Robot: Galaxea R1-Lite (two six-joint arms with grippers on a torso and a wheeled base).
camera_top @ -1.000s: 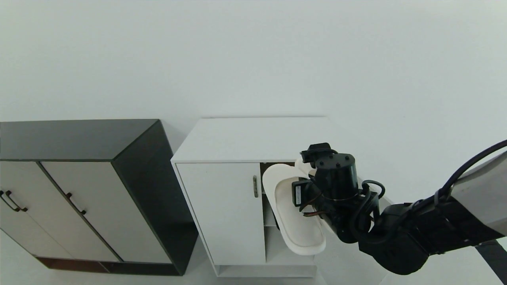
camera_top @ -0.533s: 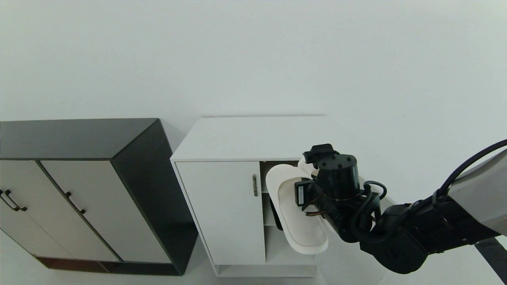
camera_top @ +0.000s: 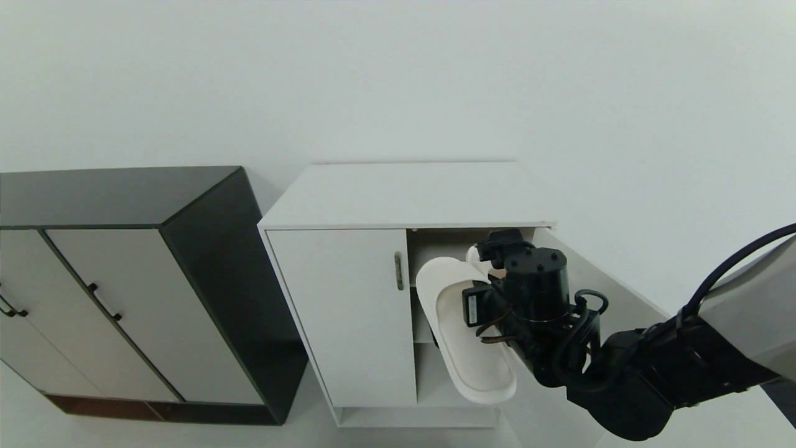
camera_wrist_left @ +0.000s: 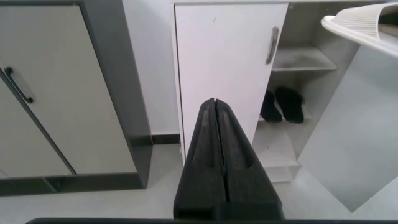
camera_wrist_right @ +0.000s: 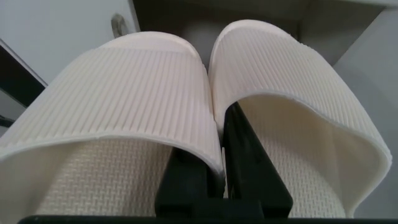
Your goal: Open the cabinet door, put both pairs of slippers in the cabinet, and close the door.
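The right arm comes in from the right side, elbow low and wrist cocked up. The right gripper [camera_wrist_right: 222, 168] points into the open half of the white cabinet [camera_top: 398, 193]. Its fingers are clamped on the inner edges of the white slippers [camera_top: 463, 336], side by side. Their strapped fronts sit at the gripper, facing the opening, and their heels hang below it. The open door [camera_top: 597, 292] stands just to the gripper's right, and the closed door [camera_top: 339, 311] to its left. The left gripper [camera_wrist_left: 216, 106] is held low, well back from the cabinet, fingers pressed together with nothing between them. Beyond it, a dark pair of slippers [camera_wrist_left: 283, 104] rests on a shelf inside.
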